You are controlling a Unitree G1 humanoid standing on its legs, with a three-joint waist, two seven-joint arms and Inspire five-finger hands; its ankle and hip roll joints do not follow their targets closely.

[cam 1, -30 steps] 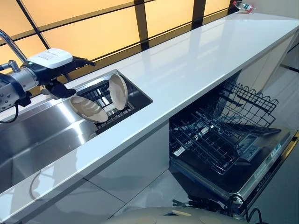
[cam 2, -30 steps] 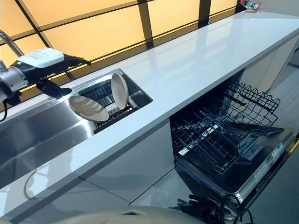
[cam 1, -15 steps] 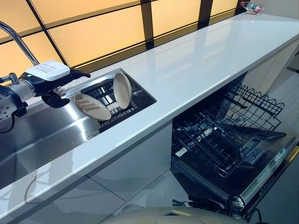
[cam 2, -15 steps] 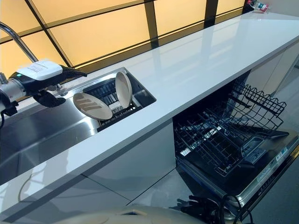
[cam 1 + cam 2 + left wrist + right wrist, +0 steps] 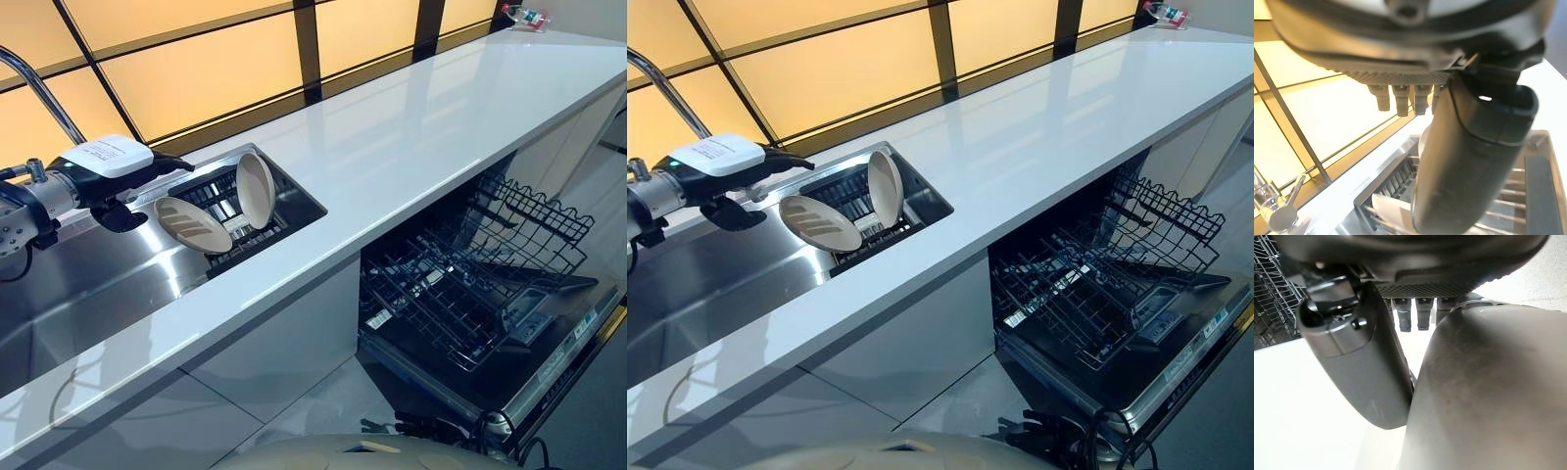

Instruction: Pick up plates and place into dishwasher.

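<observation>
- Left eye view: the left hand (image 5: 122, 186) hangs over the steel sink (image 5: 88, 294), its dark fingers (image 5: 167, 162) stretched out straight and holding nothing.
- 2 beige plates sit in a black dish rack (image 5: 220, 196) at the sink's end, just past the fingertips.
- The leaning plate (image 5: 193, 224) lies tilted just beyond and below the fingertips, its smooth face up; whether the fingers touch it I cannot tell.
- The upright plate (image 5: 256, 190) stands on edge in the rack, beyond the leaning one and farther from the fingers.
- A curved tap (image 5: 39, 93) rises behind the hand, on the side away from the fingertips.
- The white counter (image 5: 411, 127) runs on past the rack, well apart from the fingers.
- Below the counter the dishwasher (image 5: 490, 323) stands open, its door down and its wire rack (image 5: 460, 274) pulled out, well apart from both plates.
- Left wrist view: the thumb (image 5: 1469, 161) stands out in front of the rack and a plate rim, with short fingertips in a row beside it.
- Right wrist view: the right hand (image 5: 1449, 382) shows as dark bulk with its thumb (image 5: 1359, 357); whether its fingers are open or closed I cannot tell. Past them lie a pale surface and a corner of dishwasher wire.
</observation>
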